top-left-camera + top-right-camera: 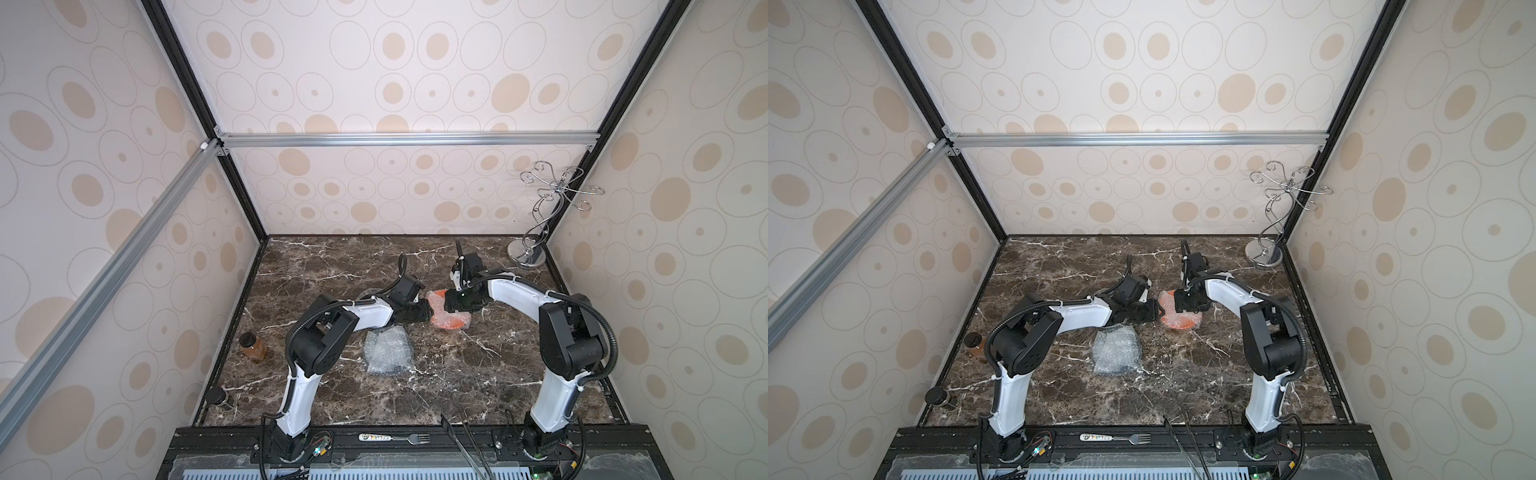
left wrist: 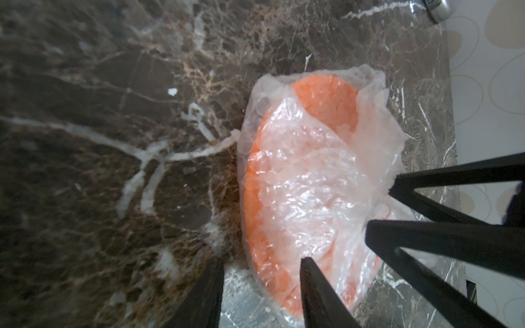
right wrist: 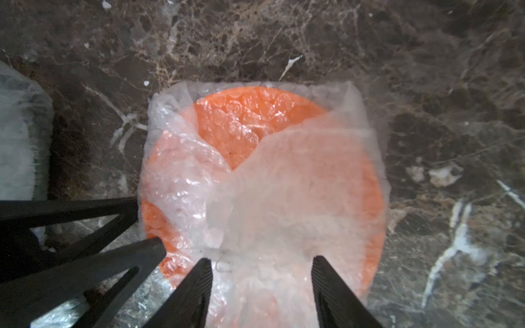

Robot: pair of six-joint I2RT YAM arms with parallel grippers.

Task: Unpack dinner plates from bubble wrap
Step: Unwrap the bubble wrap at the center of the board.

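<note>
The orange plate (image 1: 453,322) lies mid-desk (image 1: 332,266), covered in wrap (image 3: 298,184). The right claw (image 3: 262,258) stands parted astride a loose raised flap, and the left claw (image 2: 260,260), also parted, straddles the plate's left edge. It is best to pinch film alone, with the left claw steadying the plate, then peel the flap slowly outward so the plate does not drag.

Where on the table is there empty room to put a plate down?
Free: the table at back left, between the back wall and the left arm, and its front strip between the arm bases. Crowded: the middle, where left gripper and right gripper meet at the wrapped orange plate.
</note>
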